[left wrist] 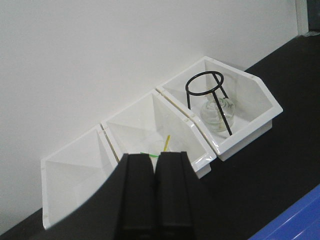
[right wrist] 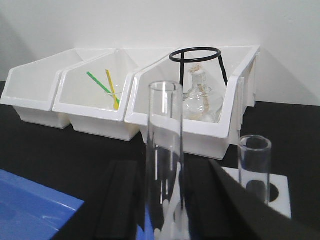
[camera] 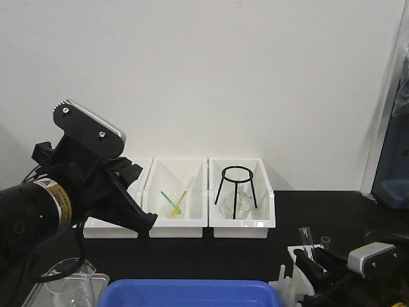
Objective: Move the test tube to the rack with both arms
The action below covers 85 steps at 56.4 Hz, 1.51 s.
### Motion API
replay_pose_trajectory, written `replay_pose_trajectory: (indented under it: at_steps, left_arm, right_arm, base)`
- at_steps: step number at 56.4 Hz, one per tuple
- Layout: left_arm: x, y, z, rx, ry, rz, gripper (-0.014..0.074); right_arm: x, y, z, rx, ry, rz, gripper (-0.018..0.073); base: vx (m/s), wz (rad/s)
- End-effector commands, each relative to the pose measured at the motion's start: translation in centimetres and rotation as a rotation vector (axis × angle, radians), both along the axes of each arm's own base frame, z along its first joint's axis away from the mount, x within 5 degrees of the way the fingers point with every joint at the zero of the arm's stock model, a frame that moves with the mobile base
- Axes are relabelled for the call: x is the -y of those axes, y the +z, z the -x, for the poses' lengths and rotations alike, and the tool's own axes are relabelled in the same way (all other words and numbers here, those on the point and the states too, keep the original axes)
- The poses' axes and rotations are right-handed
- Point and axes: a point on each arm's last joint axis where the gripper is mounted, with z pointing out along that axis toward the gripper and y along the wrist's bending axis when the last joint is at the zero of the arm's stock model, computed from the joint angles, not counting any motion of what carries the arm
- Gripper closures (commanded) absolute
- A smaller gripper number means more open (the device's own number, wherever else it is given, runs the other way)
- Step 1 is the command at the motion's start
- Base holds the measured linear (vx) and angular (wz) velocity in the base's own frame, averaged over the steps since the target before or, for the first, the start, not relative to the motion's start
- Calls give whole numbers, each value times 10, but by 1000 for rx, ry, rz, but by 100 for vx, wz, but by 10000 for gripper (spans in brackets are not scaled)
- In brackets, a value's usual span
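Note:
A clear test tube (right wrist: 165,150) stands upright between my right gripper's black fingers (right wrist: 125,200), which stand half open around it. It is by the front of the white rack (right wrist: 277,192). A second tube (right wrist: 255,165) stands in a rack hole to the right. From the front, the first test tube (camera: 305,238) rises above the right gripper (camera: 311,259) and the rack (camera: 291,256) at the bottom right. My left gripper (camera: 144,217) is raised at the left, far from the rack. Its fingers (left wrist: 137,190) are pressed together with nothing between them.
Three white bins (camera: 176,225) line the back wall. The right one holds a black tripod stand (camera: 236,192) over a glass flask, the middle one green and yellow sticks (camera: 174,203). A blue tray (camera: 192,294) and a glass beaker (camera: 67,284) sit at the front.

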Motion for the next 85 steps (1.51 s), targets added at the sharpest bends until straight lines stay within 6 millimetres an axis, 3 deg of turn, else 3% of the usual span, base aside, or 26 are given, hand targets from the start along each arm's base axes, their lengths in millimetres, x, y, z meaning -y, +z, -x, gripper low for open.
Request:
replay_pose_trajectory:
  at_steps: [1, 14, 27, 33, 42, 47, 63, 85]
  left_arm:
    - [-2, 21, 7, 63, -25, 38, 603]
    - [-2, 21, 7, 63, -25, 38, 603]
    - [0, 22, 8, 58, -42, 65, 603]
    - [3, 22, 10, 28, -66, 146, 603]
    - [17, 23, 17, -39, -136, 330, 603]
    - [29, 25, 24, -36, -198, 340, 603]
    - [63, 26, 50, -43, -367, 349, 603]
    - [71, 26, 58, -50, -401, 349, 603]
  right_arm:
    - [-2, 31, -2, 209, 35, -108, 146]
    - [-2, 55, 5, 287, 41, -118, 90]
    - [0, 114, 29, 426, 19, -82, 128]
    - [3, 137, 47, 393, -28, -3, 241]
    - [9, 165, 90, 286, -101, 177, 566]
    - [17, 175, 114, 232, -192, 182, 573]
    - [30, 192, 152, 258, -351, 213, 571]
    - [30, 195, 156, 278, -352, 210, 570]
  base:
    - [0, 0]
    - [0, 0]
    - [0, 0]
    - [0, 0]
    - [0, 0]
    - [0, 0]
    - [0, 0]
    - [0, 0]
